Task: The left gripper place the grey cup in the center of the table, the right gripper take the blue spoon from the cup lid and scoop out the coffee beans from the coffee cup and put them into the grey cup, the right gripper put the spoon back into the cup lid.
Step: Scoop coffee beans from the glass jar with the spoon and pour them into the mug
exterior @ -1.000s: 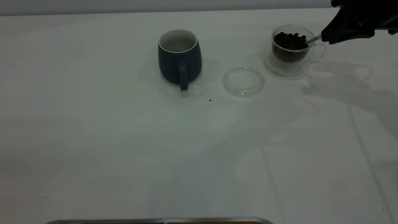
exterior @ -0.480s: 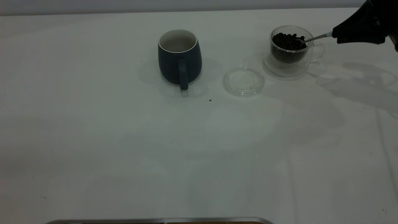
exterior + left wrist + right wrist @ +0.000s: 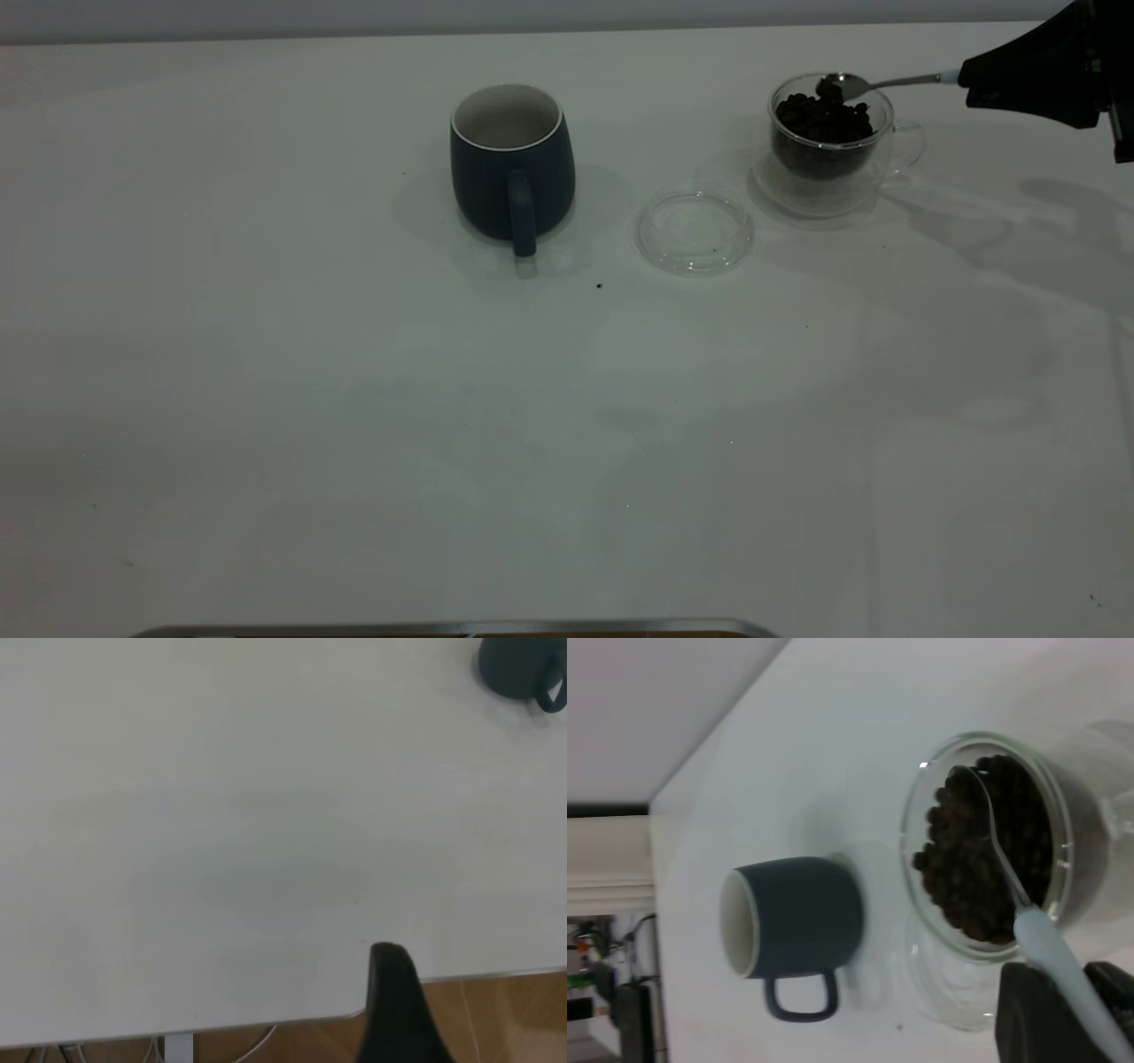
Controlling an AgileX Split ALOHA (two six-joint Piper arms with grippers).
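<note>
Right pincer [image 3: 966,84], black, clenched on pale-blue handle of small metal-bowled blue spoon [image 3: 886,82]. Spoon's long axis approx. horizontal in ext. view, bowl toward 9 o'clock, hovering over rim of clear double-walled glass coffee cup [image 3: 828,142] w/ dark coffee beans [image 3: 824,120]; a few beans appear to sit in the bowl.

Dark slate-grey rounded mug, the grey cup [image 3: 512,164], stands upright mid white bench [image 3: 354,399], at 9 o'clock from spoon, well apart. Clear round glass cup lid [image 3: 695,232] lies between, nearer 7 o'clock.

Left pincer [image 3: 399,1010] parked at bench edge; grip state: open, empty.
</note>
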